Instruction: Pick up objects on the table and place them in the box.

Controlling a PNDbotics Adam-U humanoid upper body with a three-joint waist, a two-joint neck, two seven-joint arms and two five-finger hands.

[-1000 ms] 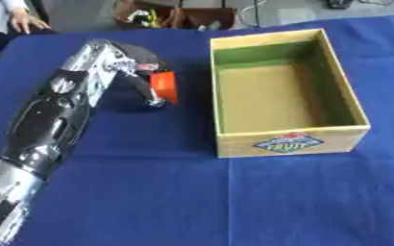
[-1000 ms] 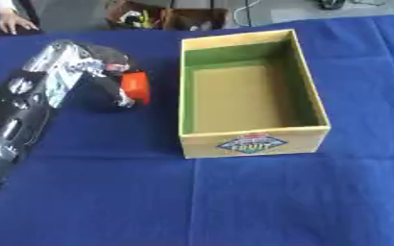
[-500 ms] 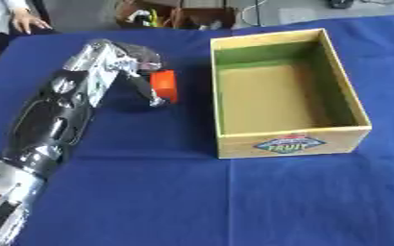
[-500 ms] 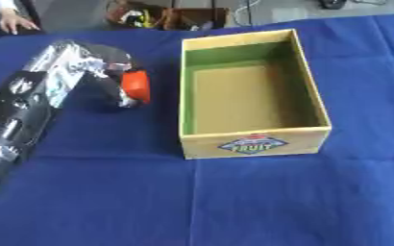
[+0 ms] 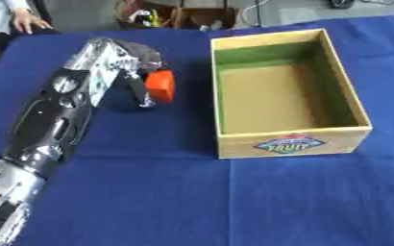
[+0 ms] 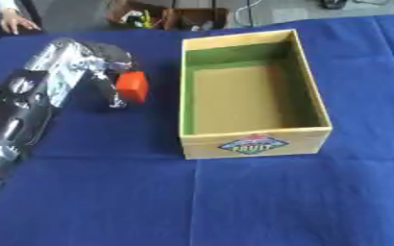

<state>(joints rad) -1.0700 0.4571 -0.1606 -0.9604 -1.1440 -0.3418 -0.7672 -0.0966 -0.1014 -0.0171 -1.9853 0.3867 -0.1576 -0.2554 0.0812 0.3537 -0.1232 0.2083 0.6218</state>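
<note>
— Left eye view first: what are the fingers (image 5: 140, 91) doing?

— They curl downward beside an orange block (image 5: 160, 86), pinching it against the thumb, with the fingertips low near the blue cloth (image 5: 150, 192).

— And the hand itself?

— It's the left hand (image 5: 116, 60), silver and black, bent at the wrist; its arm (image 5: 53, 120) runs back to the lower left corner.

— Where is the block relative to the box?

— Just left of the wooden box (image 5: 284, 146), near its far left corner, still outside it. I cannot tell whether the block touches the cloth. The box has green inner walls, a tan floor and a fruit label on its near wall.
</note>
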